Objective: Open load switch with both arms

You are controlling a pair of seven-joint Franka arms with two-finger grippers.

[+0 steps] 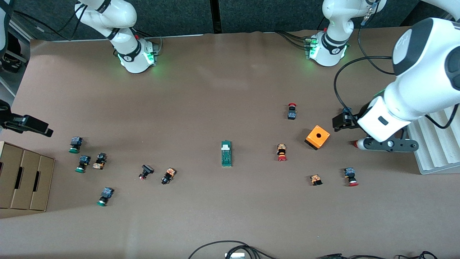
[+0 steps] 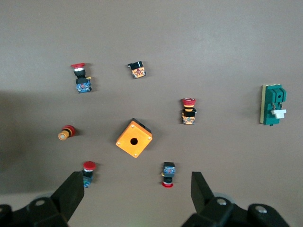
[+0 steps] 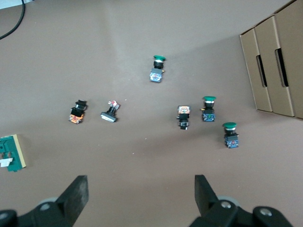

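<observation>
Currently the load switch [image 1: 226, 153] lies flat on the bare table mat [image 1: 230, 90], untouched, roughly midway between the two arms' working zones. It is a narrow dark-green block with a white end piece [image 1: 225, 146] pointing toward the robots' bases.

Left gripper [image 2: 135, 187]: fingers spread wide, nothing between them. It hangs over the left arm's end of the table, above the orange cube [image 2: 134, 138] and a scatter of red-capped push buttons [image 2: 188, 111]. In its wrist view the switch sits well off to one side of the jaw line, past the red buttons.

Right gripper [image 3: 141, 189]: fingers also spread, empty. It hovers over the right arm's end, above the green-capped push buttons [image 3: 208, 109] and near the cardboard boxes [image 3: 277, 61]. The switch shows only at the very edge of its wrist view, well apart from the fingers.

Handling estimate: small moulded plastic body, so probably light and rigid, with smooth sides that may slip under a pinch. Being light, it would likely skate on the mat if pushed by one finger alone. Suggested hold: one gripper clamps across the narrow width of the green body, on the long flat sides near the end away from the white piece; the other works the white piece. The white part looks the most delicate; pinch it gently. Neither arm has begun its approach.
</observation>
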